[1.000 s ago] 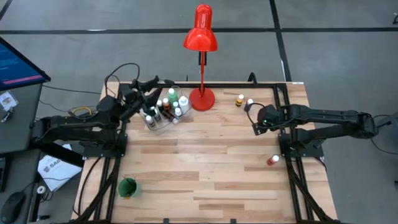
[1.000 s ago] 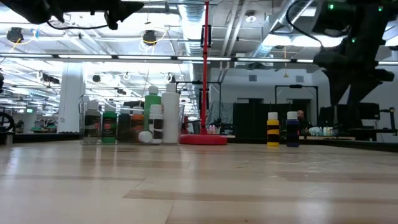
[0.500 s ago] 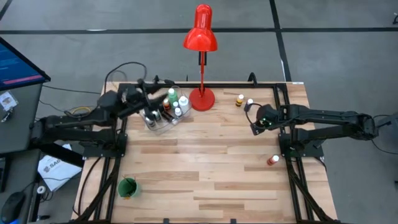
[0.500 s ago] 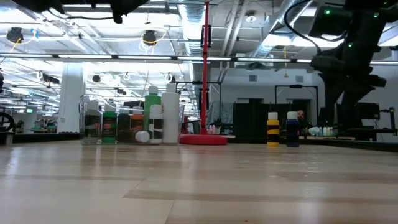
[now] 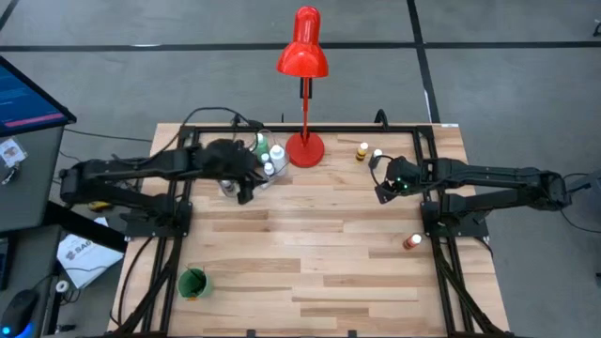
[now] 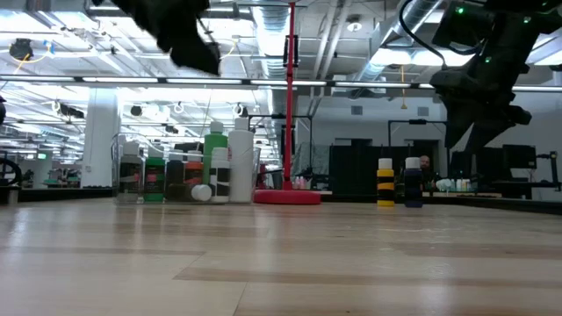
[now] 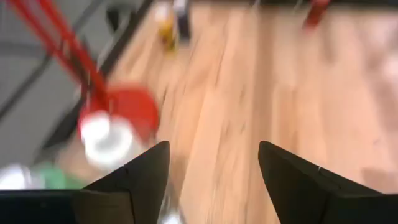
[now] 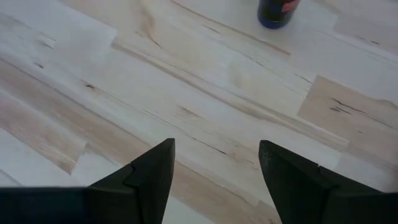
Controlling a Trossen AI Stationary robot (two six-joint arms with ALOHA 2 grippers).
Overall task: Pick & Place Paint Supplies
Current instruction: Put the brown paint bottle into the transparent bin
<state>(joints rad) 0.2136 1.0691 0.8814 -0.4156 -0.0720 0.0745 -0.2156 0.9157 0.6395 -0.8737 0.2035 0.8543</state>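
A clear bin (image 5: 270, 172) at the far left holds several small paint bottles, white-capped and green (image 6: 216, 167); one lies on its side (image 6: 201, 192). My left gripper (image 5: 246, 188) hovers open above the bin, slanting down, with nothing between its fingers (image 7: 214, 168). A yellow bottle (image 5: 362, 150) and a dark, white-capped bottle (image 5: 377, 155) stand at the far right. My right gripper (image 5: 382, 194) hangs open just nearer than them, pointing down at bare wood (image 8: 214, 168); the dark bottle (image 8: 277, 11) shows ahead of it. A red bottle (image 5: 410, 242) sits by the right edge.
A tall red desk lamp stands on its round base (image 5: 305, 148) right beside the bin, its pole (image 6: 290, 96) rising between the two arms. A green cup (image 5: 192, 282) sits near the front left corner. Bare wood (image 5: 319, 244) spreads over the table's middle and front.
My left gripper has swung from beyond the bin's far side toward the table's near edge and a little right. It has come over the bin, tipped from pointing upward to slanting down, and rolled. Its fingers stay apart.
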